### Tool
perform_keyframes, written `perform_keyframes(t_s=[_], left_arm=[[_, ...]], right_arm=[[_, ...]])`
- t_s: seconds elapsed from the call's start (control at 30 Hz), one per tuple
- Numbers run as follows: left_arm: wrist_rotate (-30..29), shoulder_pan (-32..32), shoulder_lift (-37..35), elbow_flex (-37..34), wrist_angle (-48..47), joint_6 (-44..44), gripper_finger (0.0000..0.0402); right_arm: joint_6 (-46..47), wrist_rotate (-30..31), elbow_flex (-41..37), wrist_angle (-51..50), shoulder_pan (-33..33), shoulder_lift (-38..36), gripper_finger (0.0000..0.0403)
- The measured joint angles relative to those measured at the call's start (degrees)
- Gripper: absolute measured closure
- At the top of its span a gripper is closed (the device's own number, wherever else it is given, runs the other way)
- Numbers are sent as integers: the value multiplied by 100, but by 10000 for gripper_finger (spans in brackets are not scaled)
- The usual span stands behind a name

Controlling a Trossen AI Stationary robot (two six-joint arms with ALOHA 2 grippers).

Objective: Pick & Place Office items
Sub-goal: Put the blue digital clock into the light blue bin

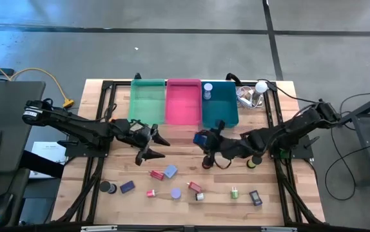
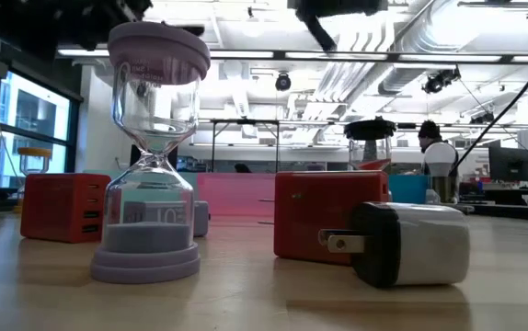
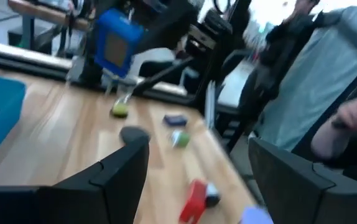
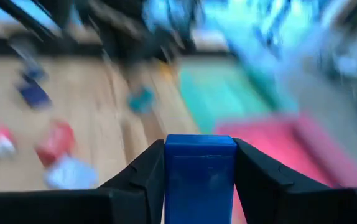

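Clamped between the right end effector's (image 4: 199,163) fingers stands a blue block (image 4: 199,177), upright, above the worktop (image 1: 185,164); the pink bin (image 1: 182,103) lies just ahead. Farther left, the left end effector (image 1: 151,145) hangs wide, empty.

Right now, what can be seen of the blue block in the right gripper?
The blue block is a bright blue, box-shaped piece with flat faces and squared edges; its material looks like plastic. The right gripper is shut on it, one dark finger pressed to each side, its top edge showing between them. From above it is held over the wood table, just in front of the pink bin and teal bin, touching nothing but the fingers.
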Motion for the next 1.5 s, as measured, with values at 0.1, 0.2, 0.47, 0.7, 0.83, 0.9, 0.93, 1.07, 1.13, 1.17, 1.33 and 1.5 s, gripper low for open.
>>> perform_keyframes(t_s=[0.1,0.2,0.47,0.7,0.83,0.9,0.93,1.07,1.13,1.17,1.33,1.5], left_arm=[[351,-47,118,0,519,-235,134],[663,-87,394,0,1170,-398,134],[581,-27,1827,2,3740,-1199,134],[569,245,3039,447,4859,-2575,134],[1104,354,3509,998,4944,-2812,134],[1403,372,3559,1277,4995,-2723,134],[1444,371,3569,1408,4995,-2711,134],[1602,371,3589,1714,4988,-2588,134],[1601,371,3581,1796,4988,-2504,134],[1595,371,3583,1809,4989,-2480,134],[1463,371,3583,1816,4991,-2468,134],[1440,350,3583,1816,4995,-2466,134]], right_arm=[[-1104,-139,0,1172,155,0,262],[-1762,-499,0,1929,217,-2,262],[-2214,-756,2,2450,179,-7,260],[-2166,-1478,2,2683,58,-7,260],[-2067,-1833,2,2814,-13,-7,260],[-2003,-1970,2,2824,-48,-7,260],[-1995,-2001,1,2825,-49,-3,260],[-2048,-2062,-5,3010,-34,158,260],[-2120,-2080,-5,3164,-34,231,259],[-2163,-2055,-2,3211,-34,259,259],[-2258,-2027,-2,3214,-38,284,260],[-2304,-2012,-2,3223,-38,282,258]])
